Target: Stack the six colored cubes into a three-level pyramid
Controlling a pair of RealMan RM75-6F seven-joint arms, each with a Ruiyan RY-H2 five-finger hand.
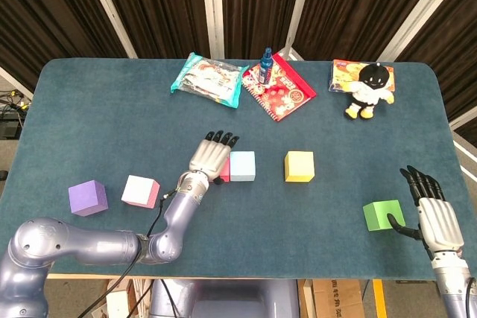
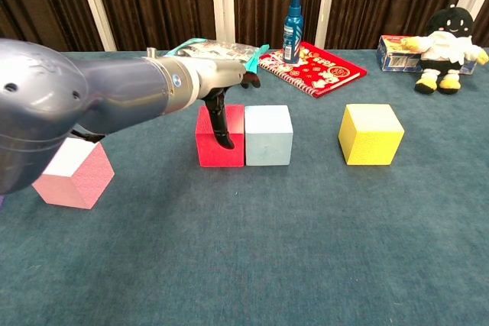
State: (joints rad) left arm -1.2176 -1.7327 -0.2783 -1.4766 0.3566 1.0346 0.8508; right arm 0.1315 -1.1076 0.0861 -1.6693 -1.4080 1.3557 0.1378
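Matt cloth and foam-like blocks, with glossy metal and plastic among them

The table [image 2: 321, 265] is covered in matt teal cloth with a fine nap. The red cube [image 2: 210, 146], light blue cube [image 2: 268, 136], yellow cube [image 2: 371, 134] and pink cube [image 2: 75, 173] look matt and faintly grainy, like foam. The left arm [image 2: 84, 104] has a smooth, glossy grey shell; the left hand [image 1: 210, 156] has a silvery back and black fingers [image 2: 221, 124]. At the far side are a shiny plastic snack bag [image 1: 207, 78], a blue plastic bottle [image 2: 292, 17], a glossy red booklet [image 2: 317, 69] and a plush toy [image 2: 447, 40].
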